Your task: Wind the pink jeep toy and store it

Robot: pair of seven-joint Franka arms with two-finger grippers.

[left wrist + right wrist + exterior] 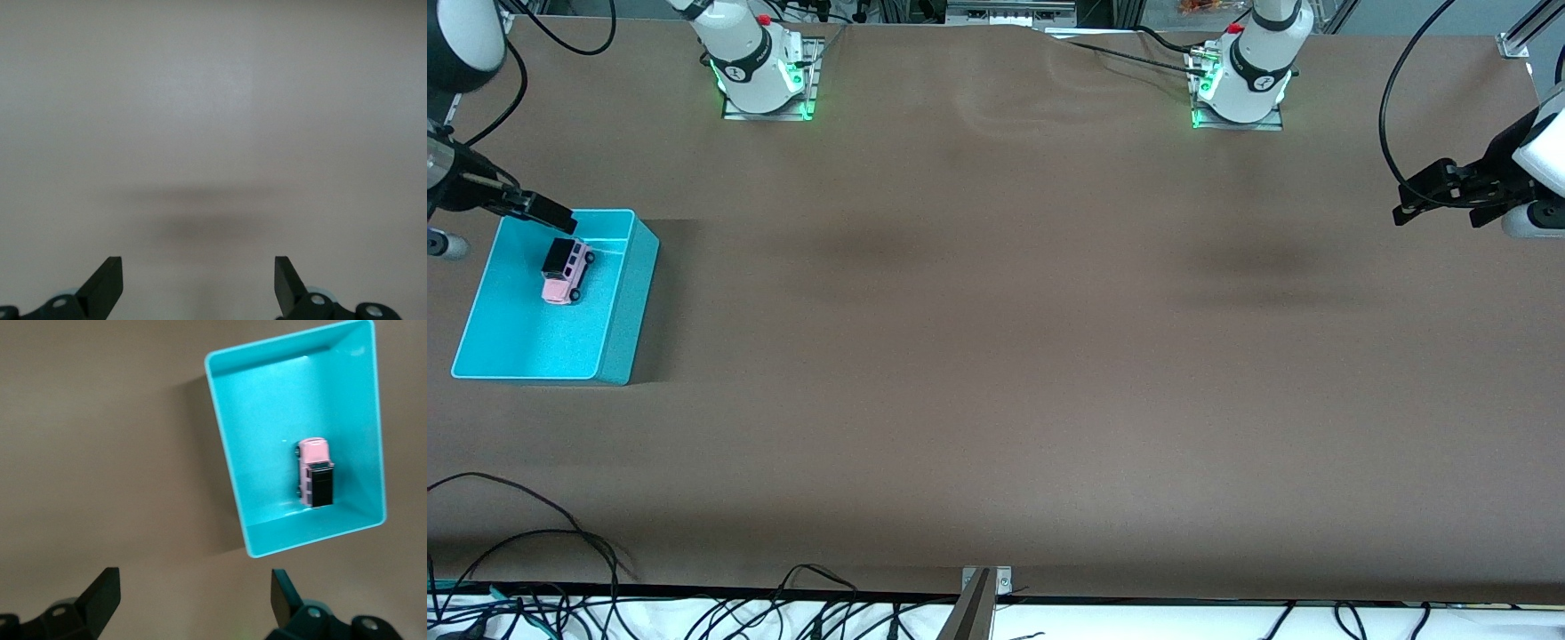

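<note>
The pink jeep toy, pale pink with a black roof and rear, stands on its wheels inside the turquoise bin at the right arm's end of the table. My right gripper hangs open and empty in the air by the bin's rim on the robots' side, apart from the jeep. My left gripper waits open and empty above bare table at the left arm's end.
The brown table spreads wide between the bin and the left arm. The two arm bases stand along the robots' edge. Loose black cables and a metal bracket lie at the edge nearest the front camera.
</note>
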